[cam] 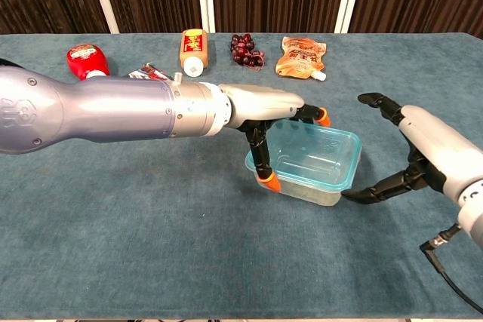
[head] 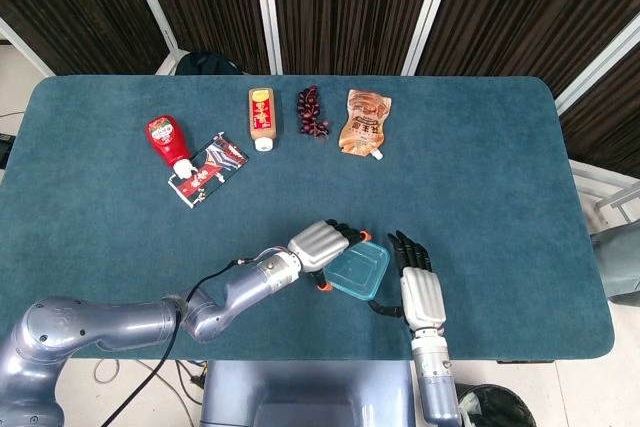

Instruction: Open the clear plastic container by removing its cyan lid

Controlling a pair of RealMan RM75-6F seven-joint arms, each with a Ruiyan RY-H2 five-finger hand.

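Note:
The clear plastic container (head: 360, 273) (cam: 313, 157) with its cyan lid (cam: 317, 148) on top sits on the blue table near the front edge. My left hand (head: 325, 245) (cam: 264, 111) grips its left end, with orange-tipped fingers (cam: 266, 180) on the near and far rims. My right hand (head: 418, 282) (cam: 423, 156) is just to the right of the container, fingers spread and holding nothing. Its thumb tip lies close to the container's near right corner; I cannot tell whether it touches.
Along the back of the table (head: 500, 177) lie a red ketchup bottle (head: 168, 140), a snack packet (head: 208, 169), a brown sauce bottle (head: 262, 115), dark grapes (head: 312, 113) and an orange pouch (head: 365, 122). The table's front edge is close behind both hands.

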